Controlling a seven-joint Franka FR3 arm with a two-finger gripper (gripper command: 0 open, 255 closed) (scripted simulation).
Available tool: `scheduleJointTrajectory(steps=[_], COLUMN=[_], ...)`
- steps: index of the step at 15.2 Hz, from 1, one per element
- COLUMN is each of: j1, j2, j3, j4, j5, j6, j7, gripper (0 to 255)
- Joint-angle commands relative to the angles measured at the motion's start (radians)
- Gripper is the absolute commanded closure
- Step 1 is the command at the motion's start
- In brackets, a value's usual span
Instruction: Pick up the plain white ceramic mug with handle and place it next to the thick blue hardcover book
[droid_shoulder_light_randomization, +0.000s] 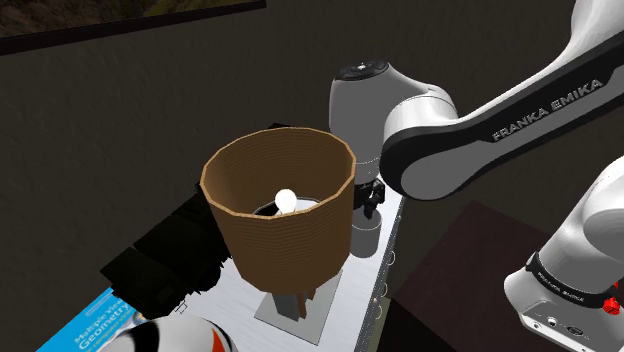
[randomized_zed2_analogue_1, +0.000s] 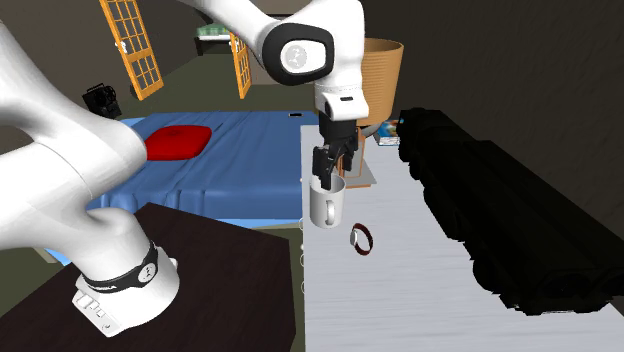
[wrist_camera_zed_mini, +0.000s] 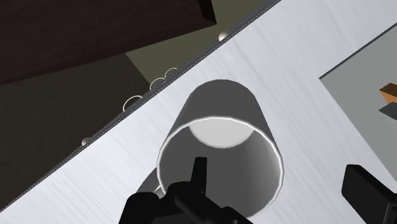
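**A:** Where is the mug, and what is the hand doing?

**B:** The white mug stands upright, mouth up. It appears to rest on the counter, close to the edge nearest the robot's stand. The hand hangs straight above it with its fingertips dipped to the rim.

**A:** Has it got hold of the mug?

**B:** I'd say not. In the wrist view the fingers are spread. One reaches down inside the mouth, and the other stands outside, clear of the wall on the far side. The wall sits between them, but only the inner finger is anywhere near it.

**A:** So what does the next move turn on?

**B:** It turns on that straddle. The mug's long axis runs vertically, in line with the hand, so pressing the fingers together should pinch one side of the wall. The handle seems to be tucked under the hand, and I can't place it for certain.

**A:** And the book?

**B:** The blue book lies on the same counter at the shoulder view's lower left. The big brown lamp stands between it and the mug, so the carry must go over or around the shade. A wristwatch lies on the counter just beside the mug. It could get knocked if the mug swings low.
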Motion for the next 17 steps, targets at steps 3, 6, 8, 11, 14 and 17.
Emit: scheduleJointTrajectory(steps=[3, 6, 8, 11, 14, 17], j1=[-0.012, -0.015, -0.015, -0.015, -0.015, -0.015], j2=[0.044, 0.051, 0.051, 0.051, 0.051, 0.051], j3=[0.019, 0.021, 0.021, 0.021, 0.021, 0.021], j4=[-0.025, -0.028, -0.028, -0.028, -0.028, -0.028], j5=[-0.03, -0.036, -0.036, -0.036, -0.036, -0.036], j6=[0.064, 0.072, 0.072, 0.072, 0.072, 0.072], j7=[0.026, 0.03, 0.03, 0.03, 0.03, 0.03], gripper=[0, 0, 0, 0, 255, 255])
